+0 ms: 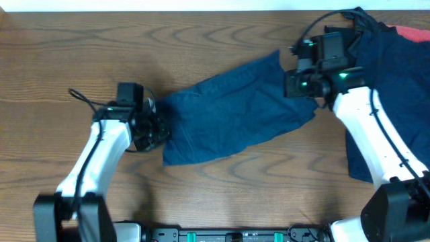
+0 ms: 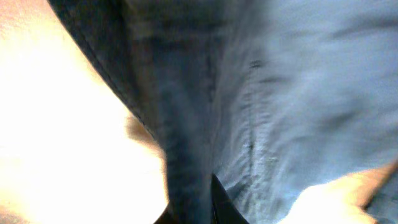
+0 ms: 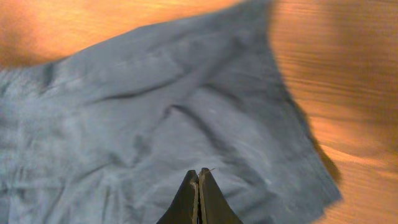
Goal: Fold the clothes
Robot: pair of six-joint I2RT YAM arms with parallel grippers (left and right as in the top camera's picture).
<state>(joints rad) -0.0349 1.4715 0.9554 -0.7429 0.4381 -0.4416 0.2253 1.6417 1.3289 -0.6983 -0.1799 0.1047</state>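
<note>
The dark blue denim-like shorts point(image 1: 235, 114) lie spread and wrinkled across the middle of the table. My left gripper point(image 1: 160, 128) is at their left edge. In the left wrist view a dark fold of the shorts point(image 2: 186, 155) runs down between its fingers point(image 2: 202, 208), so it is shut on the cloth. My right gripper point(image 1: 290, 84) is over the shorts' right end. In the right wrist view its fingers point(image 3: 199, 173) are pressed together well above the wrinkled cloth point(image 3: 155, 124), with nothing seen between them.
A pile of darker navy clothes point(image 1: 393, 101) lies at the right side under and behind the right arm, with a red piece point(image 1: 411, 31) at the far right corner. The wooden table point(image 1: 67, 54) shows bare wood on the left.
</note>
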